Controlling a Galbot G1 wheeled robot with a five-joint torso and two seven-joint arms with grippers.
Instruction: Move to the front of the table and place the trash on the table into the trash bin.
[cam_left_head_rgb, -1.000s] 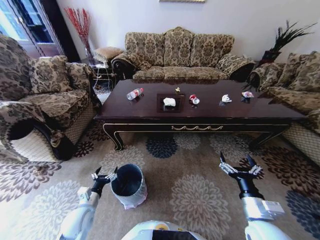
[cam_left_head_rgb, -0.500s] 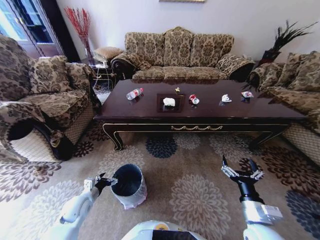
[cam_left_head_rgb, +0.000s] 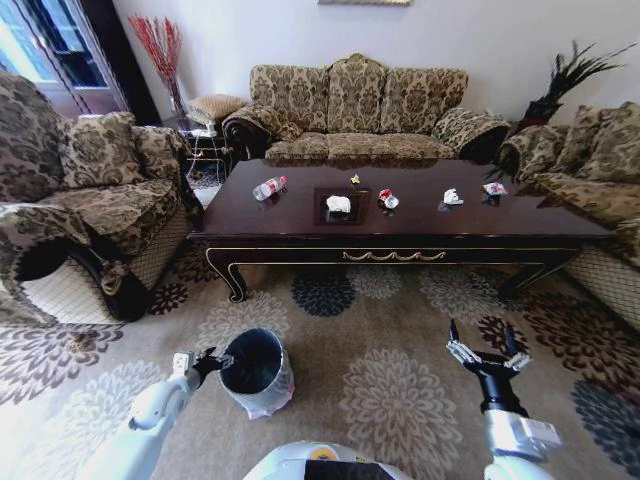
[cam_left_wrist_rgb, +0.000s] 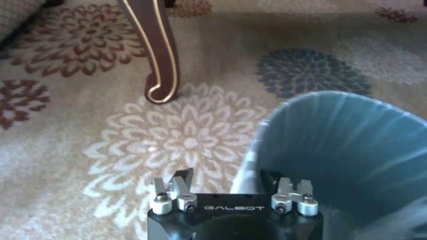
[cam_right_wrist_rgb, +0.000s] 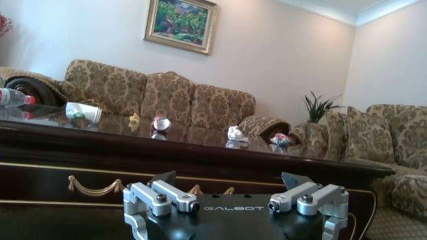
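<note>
1. So, in the head view you have the left gripper (cam_left_head_rgb: 208, 361) at the lower left, touching the rim of the bin (cam_left_head_rgb: 255, 372), which stands on the carpet short of the table (cam_left_head_rgb: 400, 225). Whether its fingers have hold of that rim you cannot tell from here. The right gripper (cam_left_head_rgb: 487, 353) hangs at the lower right, spread wide with nothing in it. The trash lies in a row along the tabletop at upper centre: the bottle (cam_left_head_rgb: 268, 187), a white paper cup, a small yellow scrap and a red can, with a tissue and a wrapper off to the right. I judge you are at the bin-handling step with nothing collected yet; next you need a firm hold on the rim, or a drive closer, since the trash looks out of reach.

2. In the left wrist view, the fingers (cam_left_wrist_rgb: 175, 186) sit parted just beside the bin wall at lower centre, one either side of it by the look. The bin's inside is cut off at the right edge.

3. In the right wrist view, the open fingers (cam_right_wrist_rgb: 162, 193) face the table edge; the bottle is cropped at the left edge.
</note>
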